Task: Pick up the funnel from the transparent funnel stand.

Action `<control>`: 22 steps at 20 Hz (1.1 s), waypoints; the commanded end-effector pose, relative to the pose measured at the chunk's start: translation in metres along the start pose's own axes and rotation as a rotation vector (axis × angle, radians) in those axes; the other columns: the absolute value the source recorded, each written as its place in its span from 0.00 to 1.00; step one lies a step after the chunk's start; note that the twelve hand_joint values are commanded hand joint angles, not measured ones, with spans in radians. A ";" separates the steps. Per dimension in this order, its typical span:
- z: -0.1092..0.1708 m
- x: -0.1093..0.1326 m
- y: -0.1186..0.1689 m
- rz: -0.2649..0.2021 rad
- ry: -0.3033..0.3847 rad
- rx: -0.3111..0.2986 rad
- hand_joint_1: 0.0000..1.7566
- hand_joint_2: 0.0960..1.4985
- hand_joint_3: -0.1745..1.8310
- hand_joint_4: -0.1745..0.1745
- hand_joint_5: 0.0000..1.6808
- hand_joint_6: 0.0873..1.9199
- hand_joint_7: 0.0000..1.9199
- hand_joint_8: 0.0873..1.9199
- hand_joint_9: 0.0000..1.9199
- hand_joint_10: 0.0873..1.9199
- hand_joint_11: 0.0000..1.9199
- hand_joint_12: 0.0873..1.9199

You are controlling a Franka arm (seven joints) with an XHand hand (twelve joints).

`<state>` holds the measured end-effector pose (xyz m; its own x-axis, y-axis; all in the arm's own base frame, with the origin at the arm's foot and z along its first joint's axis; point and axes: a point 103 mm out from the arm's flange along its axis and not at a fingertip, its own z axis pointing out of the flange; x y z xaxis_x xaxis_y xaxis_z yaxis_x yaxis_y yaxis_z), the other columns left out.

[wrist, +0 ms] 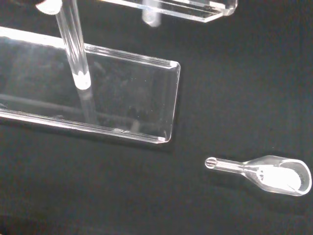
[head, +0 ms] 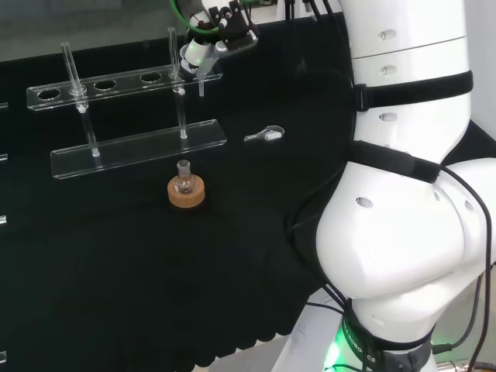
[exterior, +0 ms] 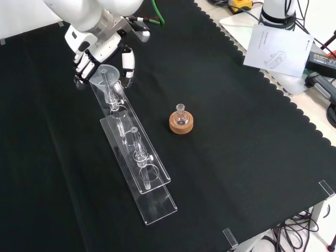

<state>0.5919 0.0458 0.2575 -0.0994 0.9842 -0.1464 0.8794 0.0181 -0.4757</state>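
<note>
Funnel stand (exterior: 137, 173) of clear plastic, with 2 tiers, runs down the black cloth (exterior: 252, 157) in the front view. The hand (exterior: 97, 50) sits at its far end, fingers spread on either side of the clear funnel (exterior: 106, 73), whose stem still passes through the top rail. A cork ring (head: 187, 194) bearing a small flask (head: 184, 180) stands near the stand. The wrist view adds a small glass scoop (wrist: 271, 174) beside the base plate.

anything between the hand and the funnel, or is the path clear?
Nothing visible stands between them. In the front view the hand is already at the funnel, which sits in the end hole of the transparent funnel stand, with fingers on either side of its cone. The small flask on its cork ring stands well apart.
</note>
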 end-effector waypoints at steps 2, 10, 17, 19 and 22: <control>-0.006 -0.002 -0.003 0.041 -0.087 -0.049 0.42 0.49 0.27 0.33 0.19 0.00 0.09 0.35 0.33 0.30 0.15 0.73; -0.046 -0.003 -0.030 0.088 -0.131 -0.187 0.51 0.50 0.36 0.31 0.38 0.03 0.29 0.36 0.51 0.28 0.28 0.65; -0.072 -0.007 -0.073 0.105 -0.107 -0.231 0.51 0.49 0.38 0.33 0.39 0.21 0.35 0.36 0.55 0.28 0.30 0.64; -0.074 -0.006 -0.086 0.128 -0.105 -0.235 0.51 0.49 0.39 0.33 0.39 0.23 0.35 0.36 0.55 0.28 0.30 0.64; -0.074 -0.006 -0.110 0.158 -0.094 -0.250 0.51 0.49 0.39 0.33 0.40 0.24 0.36 0.37 0.55 0.28 0.30 0.64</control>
<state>0.5608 0.0498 0.3578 -0.0358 0.9574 -0.2864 0.9687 -0.0371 -0.2453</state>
